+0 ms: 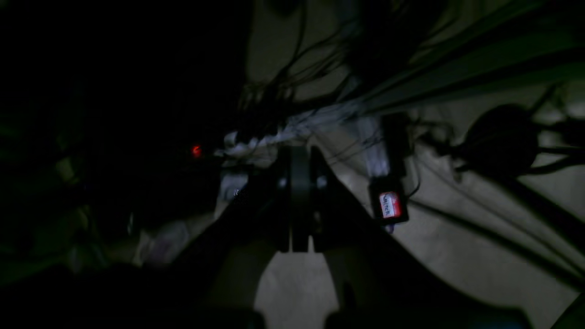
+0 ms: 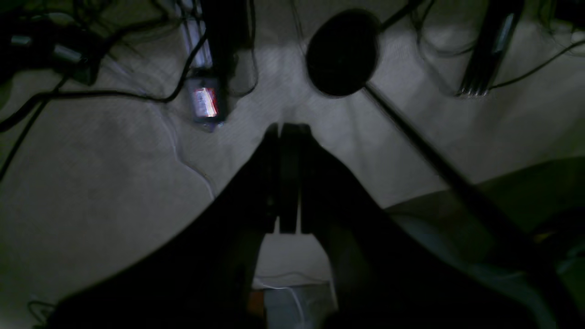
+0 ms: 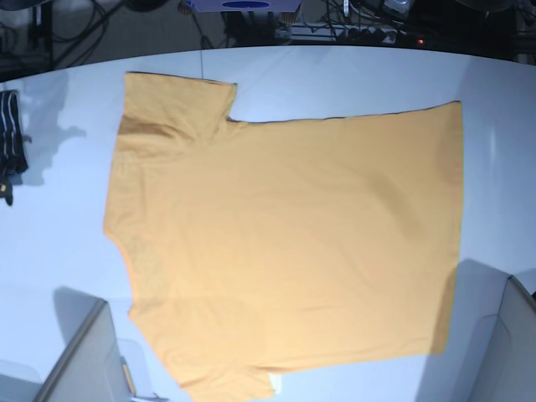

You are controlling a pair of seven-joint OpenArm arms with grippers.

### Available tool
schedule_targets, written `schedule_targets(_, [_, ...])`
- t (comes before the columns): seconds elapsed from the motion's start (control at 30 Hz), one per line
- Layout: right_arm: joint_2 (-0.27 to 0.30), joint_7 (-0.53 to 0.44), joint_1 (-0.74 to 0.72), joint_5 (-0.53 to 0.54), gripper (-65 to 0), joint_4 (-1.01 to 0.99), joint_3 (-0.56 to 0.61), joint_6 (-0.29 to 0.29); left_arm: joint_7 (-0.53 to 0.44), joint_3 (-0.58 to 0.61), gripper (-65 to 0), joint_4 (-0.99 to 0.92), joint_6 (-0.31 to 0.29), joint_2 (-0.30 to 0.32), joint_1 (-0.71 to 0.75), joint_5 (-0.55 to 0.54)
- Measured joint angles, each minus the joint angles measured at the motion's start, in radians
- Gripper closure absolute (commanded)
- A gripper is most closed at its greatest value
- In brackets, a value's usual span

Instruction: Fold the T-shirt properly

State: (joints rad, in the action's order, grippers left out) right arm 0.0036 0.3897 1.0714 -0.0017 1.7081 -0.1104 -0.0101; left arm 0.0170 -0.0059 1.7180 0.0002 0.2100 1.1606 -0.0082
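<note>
The orange-yellow T-shirt (image 3: 285, 243) lies spread flat on the white table (image 3: 335, 75) in the base view. Its plain side is up and no lettering shows. One sleeve (image 3: 176, 105) points to the table's far edge, the hem is at the right. My left gripper (image 1: 299, 153) is shut and empty, off the shirt, seen against a dim floor. My right gripper (image 2: 288, 130) is also shut and empty over the floor. In the base view neither arm shows; grey fixtures stand at the lower right (image 3: 512, 335) and lower left (image 3: 79, 356) corners.
A navy white-striped garment (image 3: 10, 134) lies at the table's left edge. Cables and a power strip (image 3: 343, 32) lie beyond the far edge. The wrist views show floor cables, a red-labelled device (image 2: 205, 103) and a black round base (image 2: 343, 52).
</note>
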Motion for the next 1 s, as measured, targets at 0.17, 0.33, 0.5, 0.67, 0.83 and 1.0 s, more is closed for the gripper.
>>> schedule_targets(0.17, [-0.002, 0.011, 0.058, 0.004, 0.0, 0.171, 0.001, 0.006, -0.008, -0.076, 0.0, 0.203, 0.017, 0.014, 0.097, 0.0])
schedule_targets(0.33, [0.001, 0.023, 0.013, 0.001, 0.0, 0.209, 0.001, 0.003, 0.003, -0.148, 0.0, 0.223, 0.002, 0.009, 0.085, -0.172])
schedule_targets(0.5, [-0.032, 0.012, -0.023, 0.0, 0.0, 0.3, -0.002, 0.001, 0.003, -0.207, 0.0, 0.224, 0.014, 0.016, 0.075, -0.247])
schedule_targets(0.67, [-0.064, -0.016, -0.162, 0.007, 0.0, 0.294, -0.001, 0.005, 0.005, -0.228, 0.0, 0.224, 0.0, 0.013, 0.021, -0.249])
schedule_targets(0.83, [-0.09, -0.057, -0.241, 0.022, 0.0, 0.293, -0.001, 0.006, 0.022, -0.246, 0.0, 0.223, 0.0, 0.015, 0.0, -0.253])
schedule_targets(1.0, [-0.084, -0.06, -0.332, 0.313, 0.0, 0.293, -0.086, 0.008, 0.013, -0.247, 0.0, 0.225, 0.0, 0.015, -0.047, -0.255])
